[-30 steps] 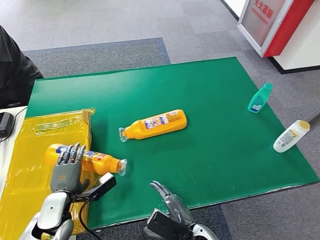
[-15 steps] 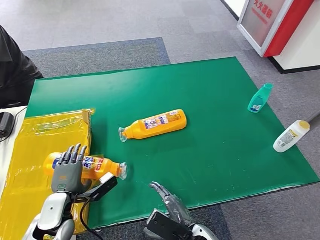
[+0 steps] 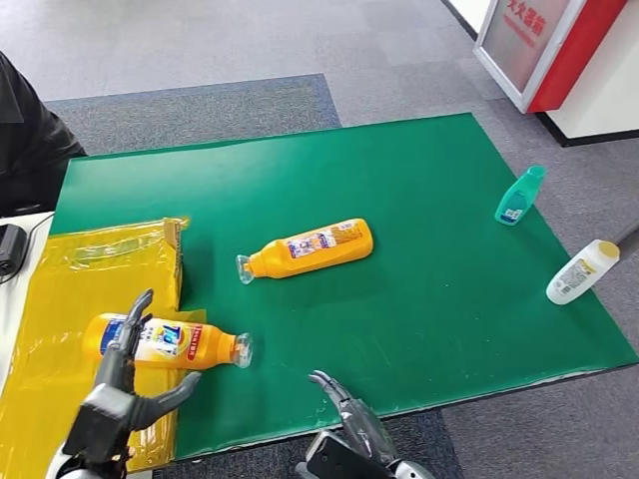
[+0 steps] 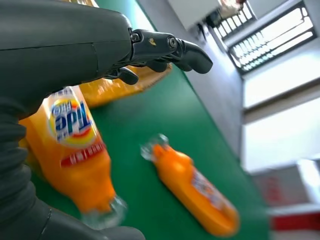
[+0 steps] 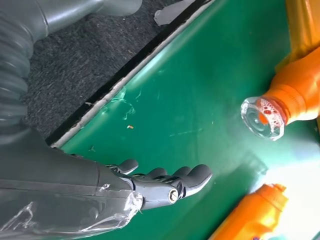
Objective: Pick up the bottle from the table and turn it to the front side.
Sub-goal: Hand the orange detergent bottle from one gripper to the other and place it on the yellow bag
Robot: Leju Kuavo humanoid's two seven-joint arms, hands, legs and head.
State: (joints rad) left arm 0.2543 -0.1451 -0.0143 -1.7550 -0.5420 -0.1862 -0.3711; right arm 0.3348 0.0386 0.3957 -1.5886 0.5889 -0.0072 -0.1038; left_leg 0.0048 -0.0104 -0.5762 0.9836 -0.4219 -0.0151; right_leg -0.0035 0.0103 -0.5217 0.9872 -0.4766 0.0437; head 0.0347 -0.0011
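The left hand (image 3: 121,384) hovers spread and empty beside the Tide bottle (image 3: 162,341), which lies label-up on the tabletop (image 3: 422,309). The right hand (image 3: 354,424) also holds nothing. Any grasp should wrap the bottle's body, clear of the cap.

The tabletop (image 3: 422,200) was covered with a green mat, smooth and slightly shiny, with fine scratches near its front edge in the right wrist view. The orange bottle (image 3: 162,342) at the mat's left edge looked like glossy plastic, with a printed paper-like label and a clear, transparent cap. A second orange bottle (image 3: 311,248) near the middle of the mat had the same glossy plastic skin. Left of the mat lay a yellow plastic sheet (image 3: 53,299), shiny and wrinkled. The left hand (image 3: 113,384) was dark, matt plastic or rubber; the right hand (image 3: 348,421) looked similar, with some clear film near its wrist. The floor (image 3: 189,40) beyond the mat was rough grey carpet.
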